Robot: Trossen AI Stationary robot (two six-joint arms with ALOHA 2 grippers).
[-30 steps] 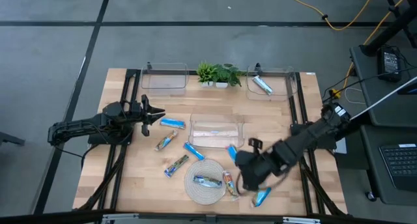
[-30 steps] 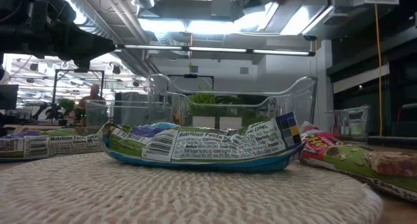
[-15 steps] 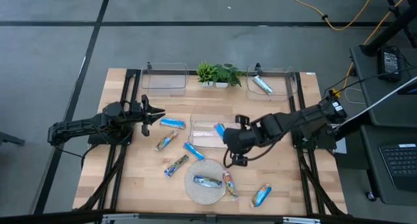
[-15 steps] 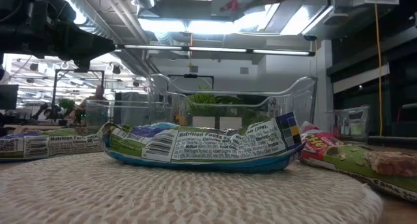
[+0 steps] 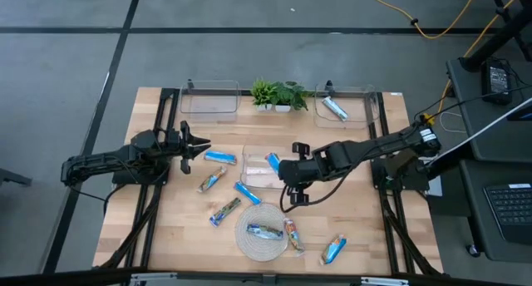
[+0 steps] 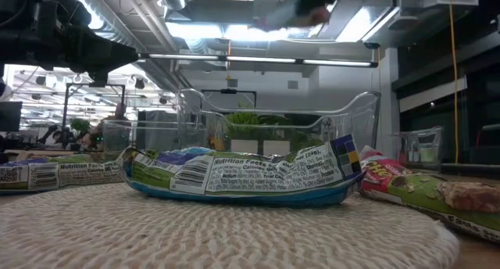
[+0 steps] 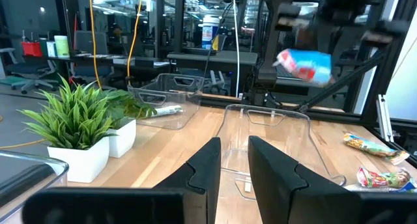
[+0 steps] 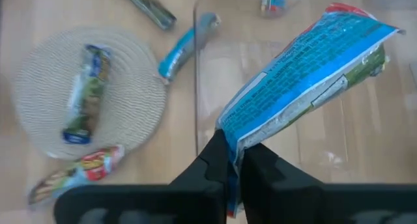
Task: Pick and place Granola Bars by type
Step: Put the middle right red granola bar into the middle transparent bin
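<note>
My right gripper (image 5: 281, 168) is shut on a bright blue granola bar (image 8: 306, 87) and hovers over the middle clear bin (image 5: 249, 179). The held bar also shows in the left wrist view (image 7: 305, 62). My left gripper (image 5: 198, 145) waits open and empty at the table's left, above the wood. Loose bars lie flat on the table: a blue one (image 5: 220, 158), a printed one (image 5: 211, 180), a blue one (image 5: 246, 193), a printed one (image 5: 224, 211) and a blue one (image 5: 334, 249). One bar lies on the round woven mat (image 5: 249, 244), another at its edge. My right gripper pinches the blue bar's one end (image 8: 236, 138) between its two fingers. The rest of the bar sticks out beyond the fingertips, tilted. The bar is lifted clear, above the middle bin.
A clear bin (image 5: 210, 99) stands at the far left. Another clear bin (image 5: 366, 111) at the far right holds one blue bar (image 5: 335, 109). A small potted plant (image 5: 278, 95) stands between them. Bare wood lies at the table's near left and right of the middle bin.
My right gripper has gone from the near right of the table toward the far edge and the left, carrying the blue bar from beside the middle bin's near right corner over that bin.
</note>
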